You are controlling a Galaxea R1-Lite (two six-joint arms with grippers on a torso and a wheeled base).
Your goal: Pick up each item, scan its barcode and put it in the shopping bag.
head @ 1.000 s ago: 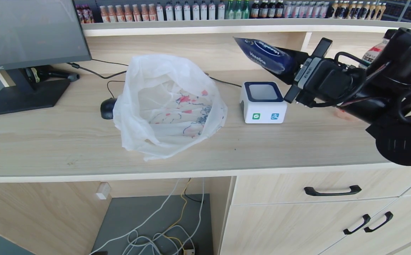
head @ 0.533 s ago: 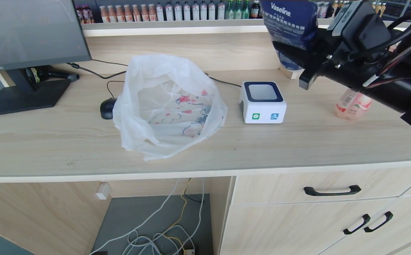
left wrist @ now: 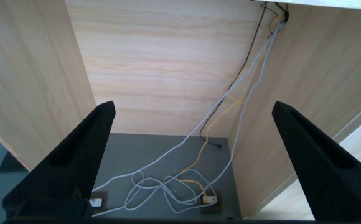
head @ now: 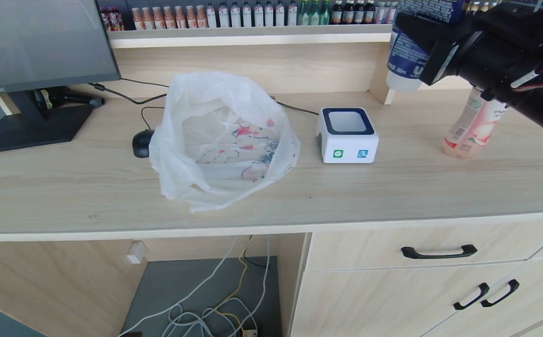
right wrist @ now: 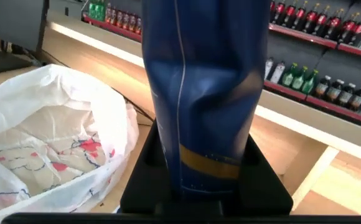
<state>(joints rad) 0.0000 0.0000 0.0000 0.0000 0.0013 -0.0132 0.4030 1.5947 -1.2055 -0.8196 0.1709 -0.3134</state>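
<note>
R fingers (right wrist: pixel 264 180) grip blue pack (head: pixel 406 56) high up, far right over counter (head: pixel 393 187). L fingers (left wrist: pixel 75 162) wide open, down by cables (left wrist: pixel 187 186). Bag (head: pixel 220 140) left of scanner (head: pixel 346 135).

Gap of counter (head: pixel 409 157) between scanner (head: pixel 347 135) and pink bottle (head: pixel 470 126) (shopping bag (head: pixel 224 140) near scanner, mouth open upward)

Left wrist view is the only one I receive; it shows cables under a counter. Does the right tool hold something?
Observer: Yes, the right tool is shut on a blue pouch, held up in the air.
Operator: Where is the scanner?
Observer: The white scanner stands on the counter, just to the right of the shopping bag.
Operator: Is any item waiting?
Observer: A pink bottle stands on the counter, to the right of the scanner.
</note>
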